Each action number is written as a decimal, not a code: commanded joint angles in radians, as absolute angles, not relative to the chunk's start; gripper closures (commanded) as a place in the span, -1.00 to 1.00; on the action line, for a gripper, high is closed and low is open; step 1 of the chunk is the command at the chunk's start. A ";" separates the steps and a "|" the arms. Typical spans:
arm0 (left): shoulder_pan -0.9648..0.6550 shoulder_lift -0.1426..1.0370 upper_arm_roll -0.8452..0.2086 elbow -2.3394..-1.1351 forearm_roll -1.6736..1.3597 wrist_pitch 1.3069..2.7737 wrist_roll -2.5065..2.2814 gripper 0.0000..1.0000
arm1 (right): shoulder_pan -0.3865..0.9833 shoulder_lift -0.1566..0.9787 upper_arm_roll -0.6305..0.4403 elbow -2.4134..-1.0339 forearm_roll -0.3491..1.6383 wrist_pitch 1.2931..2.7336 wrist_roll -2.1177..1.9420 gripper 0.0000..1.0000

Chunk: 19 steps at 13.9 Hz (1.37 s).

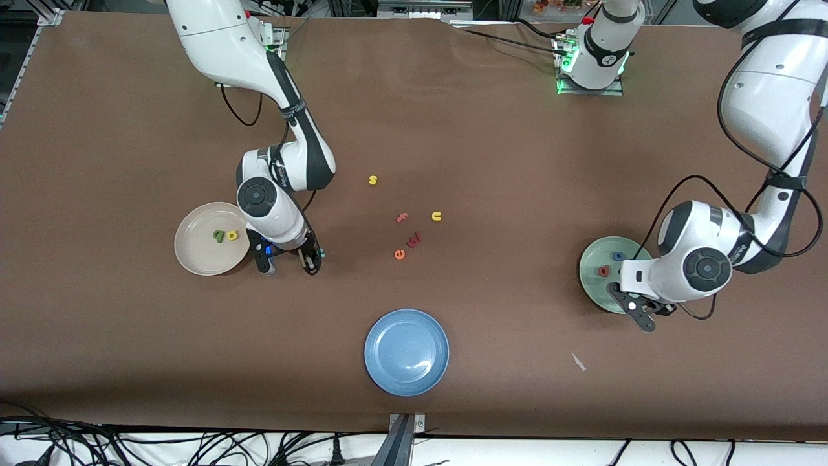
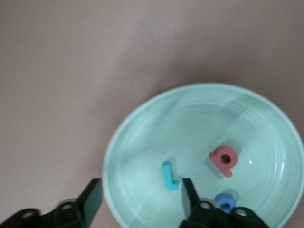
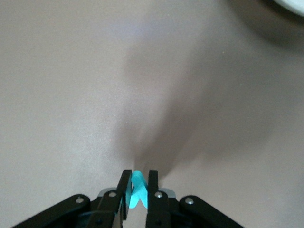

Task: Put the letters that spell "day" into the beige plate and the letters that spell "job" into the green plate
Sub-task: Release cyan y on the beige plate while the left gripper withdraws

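Right gripper (image 3: 137, 190) pinches the teal "y" (image 3: 137, 189) over bare table at three o'clock of the beige plate (image 1: 194, 255), where the green letter (image 1: 219, 236) and yellow letter (image 1: 232, 235) lie. Left gripper (image 2: 140, 199) hangs spread over the green plate (image 2: 199, 118), holding "j" (image 2: 169, 176), "o" (image 2: 225, 201), red letter (image 2: 223, 160). Strays "s" (image 1: 372, 180), "f" (image 1: 402, 218), "u" (image 1: 436, 216), "e" (image 1: 399, 254) sit mid-table; blue plate (image 1: 406, 351) at six

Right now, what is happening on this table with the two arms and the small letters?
The right claw is shut on the teal "y", beside the beige plate, which already holds the yellow letter and the green letter. The left claw is open over the green plate, where the teal "j", the pinkish-red letter and the blue "o" lie. Some spare letters lie mid-table.
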<state>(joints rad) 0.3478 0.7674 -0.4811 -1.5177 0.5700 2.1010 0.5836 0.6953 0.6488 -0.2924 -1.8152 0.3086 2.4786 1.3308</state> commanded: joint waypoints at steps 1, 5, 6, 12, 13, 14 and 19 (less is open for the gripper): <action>0.356 0.654 -0.543 -1.531 0.575 2.077 0.606 -1.00 | 0.703 0.617 -0.311 -1.821 0.293 2.436 1.284 1.00; 0.354 0.626 -0.568 -1.430 0.543 2.079 0.624 -1.00 | 0.699 0.583 -0.357 -1.819 0.296 2.364 1.157 1.00; 0.356 0.612 -0.568 -1.411 0.517 2.079 0.633 -1.00 | 0.699 0.574 -0.376 -1.819 0.298 2.329 1.099 1.00; 0.362 0.563 -0.554 -1.283 0.342 2.040 0.557 -1.00 | 0.696 0.522 -0.515 -1.835 0.307 2.113 0.720 1.00; 0.361 0.557 -0.555 -1.281 0.342 2.033 0.513 -1.00 | 0.696 0.514 -0.534 -1.842 0.308 2.083 0.644 1.00; 0.360 0.555 -0.560 -1.278 0.341 2.004 0.442 -1.00 | 0.696 0.509 -0.561 -1.853 0.308 2.066 0.594 1.00; 0.364 0.499 -0.565 -1.264 0.251 1.789 0.108 -1.00 | 0.696 0.446 -0.644 -1.985 0.308 2.115 0.393 1.00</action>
<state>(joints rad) 0.3615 0.5477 -0.5687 -1.2705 0.3266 1.9036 0.1970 0.6905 0.4947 -0.6180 -1.9153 0.3088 2.0802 0.4776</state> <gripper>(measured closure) 0.000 0.850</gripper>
